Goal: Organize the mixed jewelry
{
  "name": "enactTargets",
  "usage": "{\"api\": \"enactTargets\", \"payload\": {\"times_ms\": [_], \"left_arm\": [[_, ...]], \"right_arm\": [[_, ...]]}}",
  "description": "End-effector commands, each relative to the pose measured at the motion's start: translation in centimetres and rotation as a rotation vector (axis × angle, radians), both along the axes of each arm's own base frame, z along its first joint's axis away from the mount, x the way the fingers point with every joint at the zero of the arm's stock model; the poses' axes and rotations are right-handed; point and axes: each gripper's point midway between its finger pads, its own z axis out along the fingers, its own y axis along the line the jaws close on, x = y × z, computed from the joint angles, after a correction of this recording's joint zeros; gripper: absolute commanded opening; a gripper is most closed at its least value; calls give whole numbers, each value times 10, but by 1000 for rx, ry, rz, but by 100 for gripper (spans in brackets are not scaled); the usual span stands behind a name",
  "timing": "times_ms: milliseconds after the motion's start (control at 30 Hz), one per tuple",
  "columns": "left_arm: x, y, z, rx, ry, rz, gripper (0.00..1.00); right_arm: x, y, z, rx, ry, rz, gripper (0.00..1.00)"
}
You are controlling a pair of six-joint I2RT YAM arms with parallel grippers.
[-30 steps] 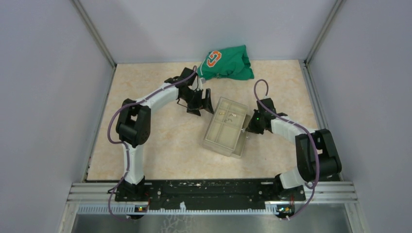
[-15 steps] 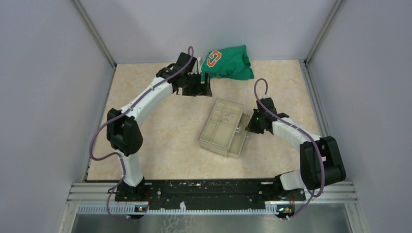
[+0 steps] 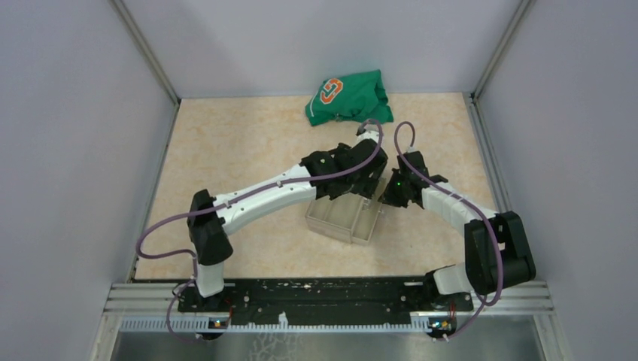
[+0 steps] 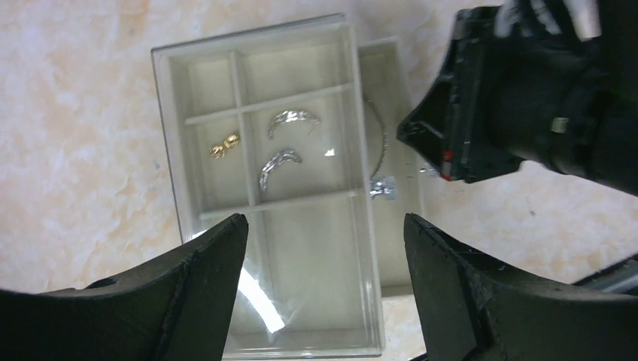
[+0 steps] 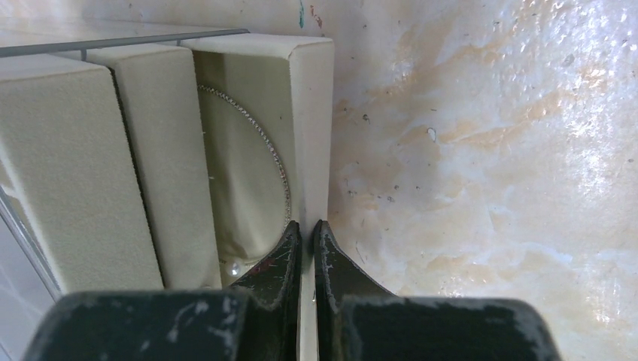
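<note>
L gripper (image 4: 323, 226): jaws wide open, holding nothing, hovering above box (image 4: 174, 135).
R gripper (image 5: 307, 244): jaws shut, pinching box's side-tray wall.
Jewelry: crescents (image 4: 293, 120) + gold bit (image 4: 224, 147) in box's mid cells, just past L jaws; chain loop (image 5: 268, 150) in side tray, just beside R jaws.

I am working in a small robot test booth, like a lab. Plain pale walls (image 3: 68, 150) close it in on three sides, with metal posts (image 3: 147, 53) in the corners. My left arm (image 3: 256, 199) and right arm (image 3: 451, 203) are bolted to a black rail (image 3: 323, 289) at the near edge of a stone-look table (image 3: 226, 135). Purple cables (image 3: 162, 244) run along them.
</note>
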Motion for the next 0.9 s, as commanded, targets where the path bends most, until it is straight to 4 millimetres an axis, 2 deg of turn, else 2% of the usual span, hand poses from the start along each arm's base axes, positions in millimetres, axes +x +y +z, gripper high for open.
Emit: {"api": "enactTargets", "payload": {"times_ms": [0, 133, 333, 467, 667, 867], "left_arm": [[-2, 12, -20, 39, -32, 124, 81], [-12, 17, -47, 101, -1, 167, 76], [-28, 5, -61, 84, 30, 95, 75], [-29, 9, -75, 133, 26, 74, 74], [-22, 32, -102, 268, 28, 136, 70], [-1, 61, -117, 251, 82, 223, 68]], "right_arm": [[25, 25, 35, 115, -129, 30, 0], [25, 25, 33, 117, -121, 31, 0], [25, 26, 30, 115, -115, 34, 0], [25, 26, 30, 114, -113, 33, 0], [18, 16, 30, 85, -110, 22, 0], [5, 2, 23, 56, -90, 15, 0]]}}
